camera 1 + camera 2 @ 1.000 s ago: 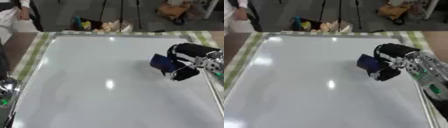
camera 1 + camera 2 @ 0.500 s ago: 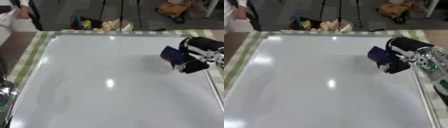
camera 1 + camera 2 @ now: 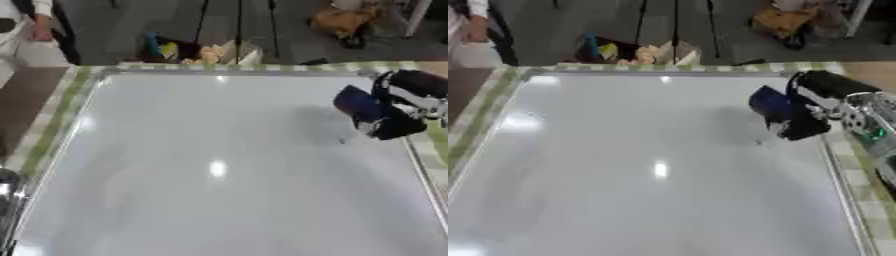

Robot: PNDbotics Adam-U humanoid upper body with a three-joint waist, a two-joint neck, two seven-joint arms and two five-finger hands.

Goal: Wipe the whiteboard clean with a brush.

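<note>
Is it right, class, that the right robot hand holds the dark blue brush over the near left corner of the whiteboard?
Not quite. The right robot hand does hold the dark blue brush, but over the far right part of the whiteboard, close to its right edge, not the near left corner. The right eye view shows this.

The right hand (image 3: 811, 112) partly hides the blurred dark blue brush (image 3: 769, 103).

whiteboard (image 3: 219, 165): glossy white | brush (image 3: 357, 103): dark blue | tablecloth (image 3: 52, 125): green-white check
</note>
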